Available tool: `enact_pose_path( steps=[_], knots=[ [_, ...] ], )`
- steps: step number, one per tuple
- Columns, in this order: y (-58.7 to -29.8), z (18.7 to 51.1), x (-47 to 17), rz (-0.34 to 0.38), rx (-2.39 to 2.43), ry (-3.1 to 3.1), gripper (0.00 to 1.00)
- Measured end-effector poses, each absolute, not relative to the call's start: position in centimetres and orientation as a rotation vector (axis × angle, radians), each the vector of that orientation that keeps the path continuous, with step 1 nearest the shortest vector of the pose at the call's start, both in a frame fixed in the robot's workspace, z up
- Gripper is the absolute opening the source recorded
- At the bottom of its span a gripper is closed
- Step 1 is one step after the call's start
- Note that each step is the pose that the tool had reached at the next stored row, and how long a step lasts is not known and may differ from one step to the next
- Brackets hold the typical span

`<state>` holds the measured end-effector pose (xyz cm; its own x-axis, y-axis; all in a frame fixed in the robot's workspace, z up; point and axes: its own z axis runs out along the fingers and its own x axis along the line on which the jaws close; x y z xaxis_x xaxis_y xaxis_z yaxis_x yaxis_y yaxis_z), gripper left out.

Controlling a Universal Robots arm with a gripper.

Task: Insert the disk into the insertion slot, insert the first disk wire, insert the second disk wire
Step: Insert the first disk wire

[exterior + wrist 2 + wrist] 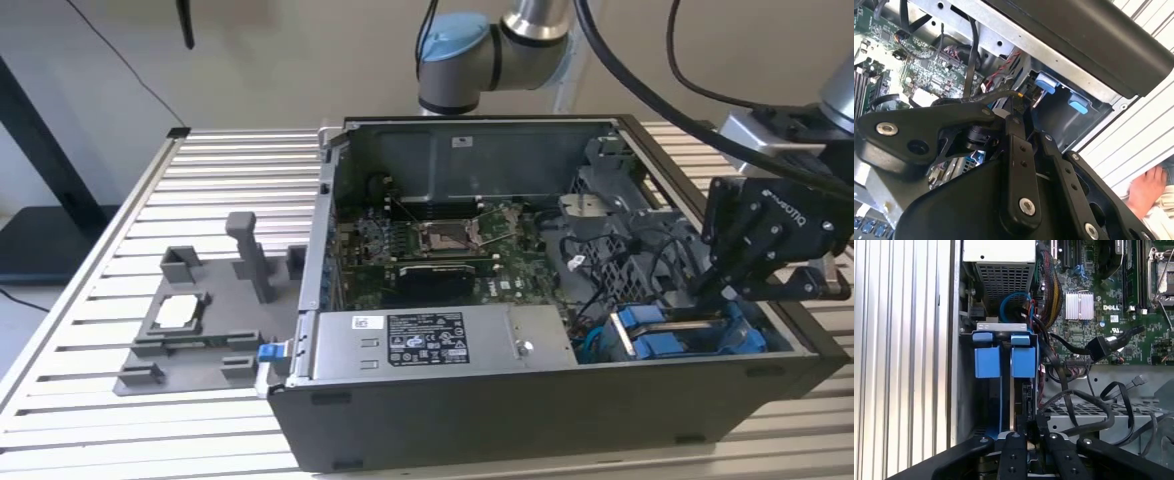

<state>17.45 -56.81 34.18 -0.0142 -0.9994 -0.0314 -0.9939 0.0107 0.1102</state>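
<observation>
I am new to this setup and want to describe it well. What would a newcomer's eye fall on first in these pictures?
First comes the open computer case lying on the slatted metal table, with its green motherboard bare in the middle. Next is the black gripper, which hangs inside the case at the exterior view's right. It is close to two bright blue carrier tabs in the case's near corner.

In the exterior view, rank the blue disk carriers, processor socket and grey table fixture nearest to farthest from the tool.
1. blue disk carriers, right under the tool
2. processor socket, middle of the motherboard
3. grey fixture, on the table at the exterior view's left
</observation>
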Motion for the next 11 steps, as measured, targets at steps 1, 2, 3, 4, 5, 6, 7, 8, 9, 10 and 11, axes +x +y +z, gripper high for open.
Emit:
enact_pose_path(
  steps=[1,2,3,4,5,6,7,8,9,10,11],
  knots=[
    [-56.81,34.15,17.45,-0.155,2.166,-2.194,0.19],
    [-56.82,34.13,17.44,-0.154,2.167,-2.194,0.19],
    [-56.81,34.11,17.44,-0.153,2.167,-2.195,0.19],
    [-56.81,34.10,17.43,-0.153,2.168,-2.195,0.19],
    [-56.80,34.08,17.41,-0.153,2.168,-2.196,0.19],
    [-56.79,34.07,17.39,-0.154,2.168,-2.197,0.19],
    [-56.78,34.08,17.37,-0.154,2.168,-2.197,0.19],
    [-56.76,34.08,17.36,-0.155,2.168,-2.198,0.19],
    [-56.74,34.08,17.34,-0.155,2.168,-2.199,0.19],
    [-56.73,34.08,17.33,-0.156,2.168,-2.200,0.19],
    [-56.72,34.08,17.31,-0.157,2.168,-2.200,0.19]
  ],
)
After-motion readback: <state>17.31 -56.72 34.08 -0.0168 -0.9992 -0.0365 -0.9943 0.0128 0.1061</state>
